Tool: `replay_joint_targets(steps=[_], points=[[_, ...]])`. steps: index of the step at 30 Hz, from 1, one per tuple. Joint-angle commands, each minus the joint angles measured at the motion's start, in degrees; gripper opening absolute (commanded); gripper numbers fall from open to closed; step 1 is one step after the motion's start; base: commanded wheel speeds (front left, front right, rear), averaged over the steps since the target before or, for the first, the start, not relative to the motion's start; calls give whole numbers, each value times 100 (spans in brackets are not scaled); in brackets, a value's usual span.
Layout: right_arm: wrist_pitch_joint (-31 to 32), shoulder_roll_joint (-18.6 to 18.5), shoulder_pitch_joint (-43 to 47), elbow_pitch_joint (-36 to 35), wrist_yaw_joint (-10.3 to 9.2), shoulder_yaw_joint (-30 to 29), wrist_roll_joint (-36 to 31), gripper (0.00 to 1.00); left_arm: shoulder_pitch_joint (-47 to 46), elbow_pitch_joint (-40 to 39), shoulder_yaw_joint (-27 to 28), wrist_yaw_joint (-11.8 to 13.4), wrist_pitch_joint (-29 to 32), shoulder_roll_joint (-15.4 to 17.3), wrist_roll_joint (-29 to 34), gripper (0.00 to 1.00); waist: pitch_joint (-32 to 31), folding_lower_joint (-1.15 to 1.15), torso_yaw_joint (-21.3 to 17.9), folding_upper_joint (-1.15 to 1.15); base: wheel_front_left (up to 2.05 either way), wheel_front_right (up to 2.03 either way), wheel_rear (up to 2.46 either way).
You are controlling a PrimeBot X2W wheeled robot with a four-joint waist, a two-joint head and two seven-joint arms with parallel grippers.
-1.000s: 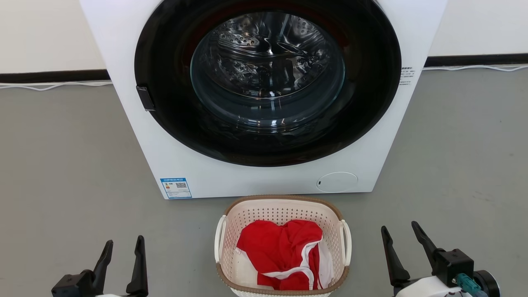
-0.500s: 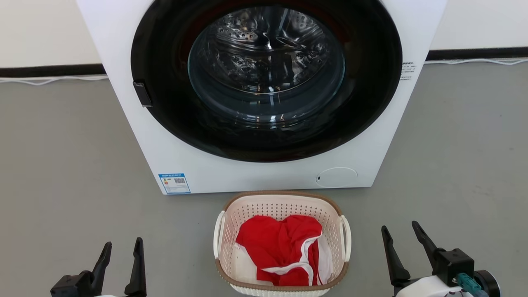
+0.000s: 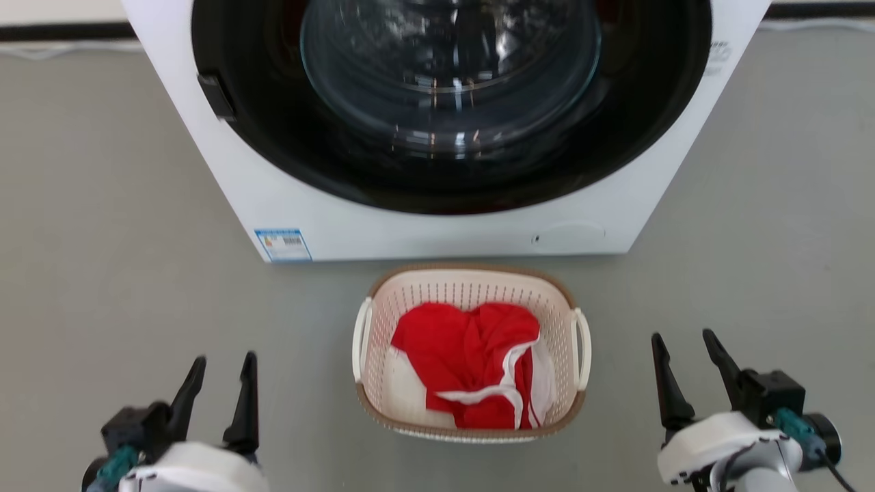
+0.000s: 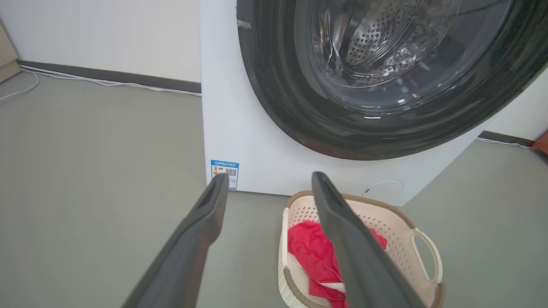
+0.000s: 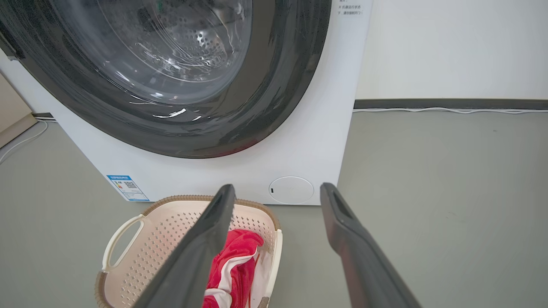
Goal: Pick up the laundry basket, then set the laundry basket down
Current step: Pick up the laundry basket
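While my left gripper (image 3: pixel 224 357) hangs at seven o'clock, jaws apart, the laundry basket (image 3: pixel 465 290) sits on the floor (image 3: pixel 102 239) at six, just before the washer (image 3: pixel 437 236). My right gripper (image 3: pixel 682 336), at five, gapes too. I judge it light, stiff plastic, best taken by its loop handles (image 3: pixel 359 338).

— The left gripper (image 3: pixel 223 361) and right gripper (image 3: pixel 682 336)?
— Alike: two long, dark, tapered fingers (image 3: pixel 245 403) on black blocks, glossy white shells (image 3: pixel 724 441), teal plugs (image 3: pixel 793 422).
— Cables?
— One black cable (image 3: pixel 832 471), four o'clock from the right shell.

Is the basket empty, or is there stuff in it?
Not empty: the laundry basket holds crumpled red-and-white clothing.
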Motion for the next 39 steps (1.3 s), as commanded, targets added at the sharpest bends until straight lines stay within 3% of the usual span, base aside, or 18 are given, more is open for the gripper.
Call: replay_joint_targets(steps=[1, 20, 39], points=[[-81, -35, -210, -74, 35, 152, 0, 100, -299, -90, 118, -15, -60, 97, -51, 100, 216, 0, 17, 0, 0, 0, 0], [-81, -35, -2205, 1573, 35, -4, -205, 100, -2582, 1422, -1139, -15, -60, 213, -894, 100, 2275, 0, 186, 0, 0, 0, 0], [-81, -35, -2941, 1968, 35, 96, -92, 100, -3728, 2317, -1832, -15, -60, 317, -1164, 100, 3324, 0, -27, 0, 0, 0, 0]])
